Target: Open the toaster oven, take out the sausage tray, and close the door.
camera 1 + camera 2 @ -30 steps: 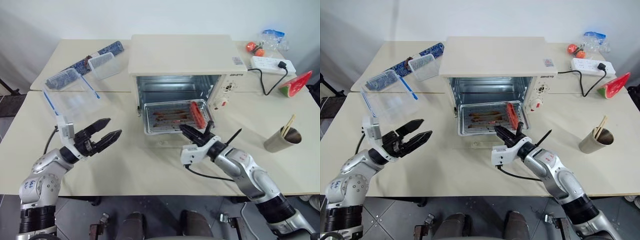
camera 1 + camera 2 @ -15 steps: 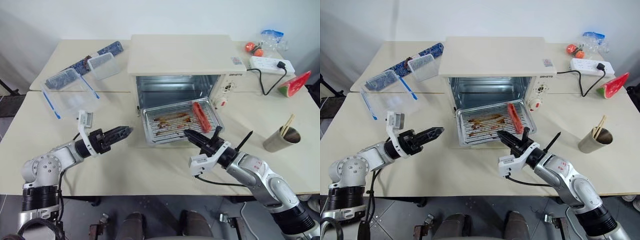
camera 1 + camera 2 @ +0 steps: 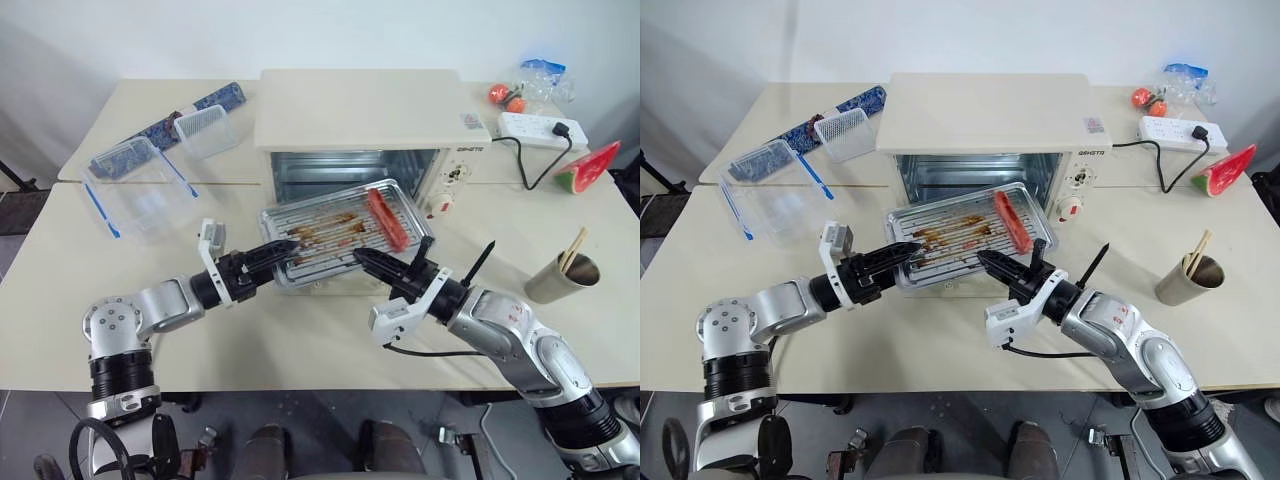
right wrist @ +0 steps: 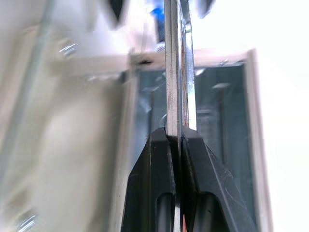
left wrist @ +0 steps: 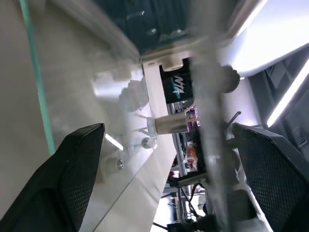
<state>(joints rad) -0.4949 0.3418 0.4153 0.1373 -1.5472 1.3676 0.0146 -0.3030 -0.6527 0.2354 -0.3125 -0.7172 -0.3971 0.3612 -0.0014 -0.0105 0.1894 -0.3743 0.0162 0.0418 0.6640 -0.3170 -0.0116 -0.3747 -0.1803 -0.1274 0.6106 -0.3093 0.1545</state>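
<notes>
The sausage tray (image 3: 335,235) is observed lifted clear of the toaster oven (image 3: 362,140) and held in the air in front of its opening; a second earlier it was resting on the lowered door, which is now hidden beneath the tray. The tray has been drawn forward and toward the robot's left, and is tilted. The right gripper (image 3: 362,259) is clenched on the near rim of the tray, and in the right wrist view the thin metal edge is seen pinched between its two black fingers (image 4: 157,159). The left gripper (image 3: 284,248) has been brought in from well apart on the surface (image 3: 250,340) to the left end of the tray. Its fingers (image 5: 82,159) stand wide apart in the left wrist view, one on either side of the tray's blurred edge; whether contact is made cannot be told.

The tray is shallow, rectangular and silvery, with a ribbed base, brown grease stains, and one red sausage (image 3: 385,217) lying toward its right end. The oven is boxy and cream-white, with a metallic ribbed interior and a control panel on its right.

Clear plastic containers (image 3: 140,180) with blue clips lie at the rear left of the surface. A metal cup (image 3: 562,278) holding chopsticks stands at the right.
</notes>
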